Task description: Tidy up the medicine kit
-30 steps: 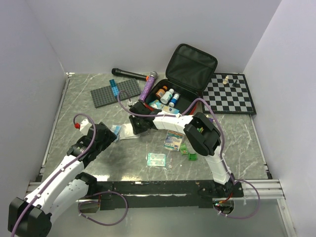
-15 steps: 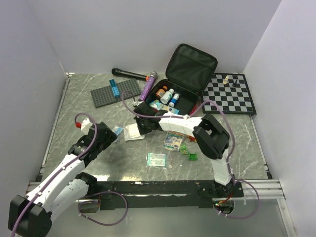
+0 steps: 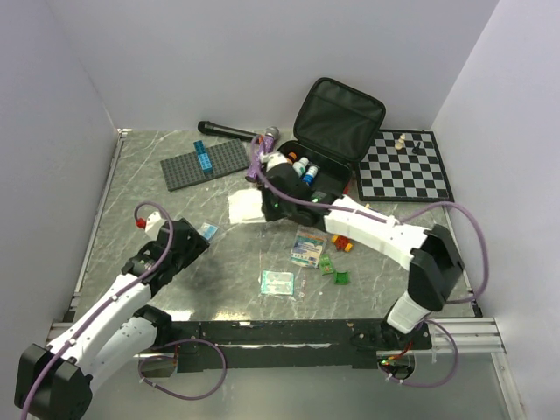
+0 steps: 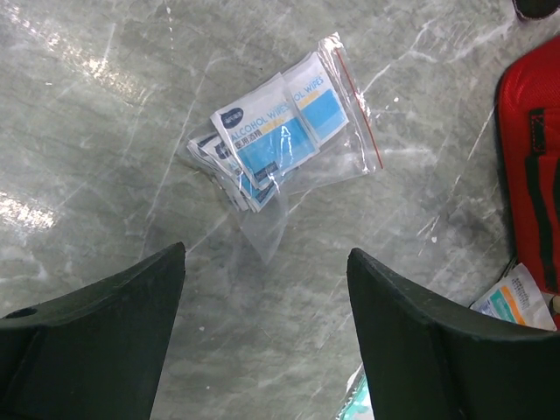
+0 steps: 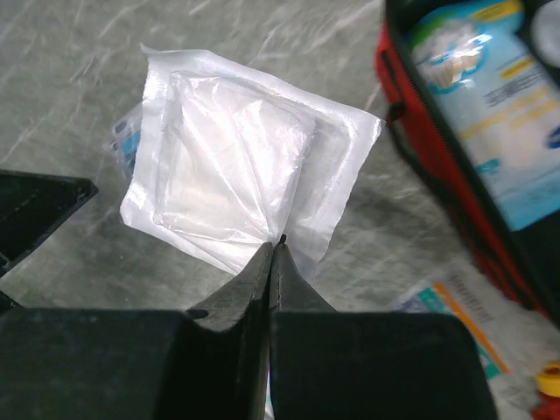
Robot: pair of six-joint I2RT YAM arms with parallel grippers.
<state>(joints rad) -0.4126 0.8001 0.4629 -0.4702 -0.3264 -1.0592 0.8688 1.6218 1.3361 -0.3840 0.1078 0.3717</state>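
On the grey marbled desk point(image 3: 149, 175), the right claw point(image 5: 273, 249) has just pinched a white plastic-wrapped gauze packet point(image 5: 241, 166) and brought it beside the open red fabric medicine kit point(image 3: 337, 122) at the back, likely to stow; the left claw point(image 4: 265, 262) gapes wide.

A grey marble table point(image 3: 131, 201) is seen. A bag of wipes point(image 4: 280, 131) is laid on it just ahead of the left gripper point(image 4: 265, 262). The open medicine kit point(image 3: 337, 109) is set just right of the right gripper point(image 5: 274, 245)
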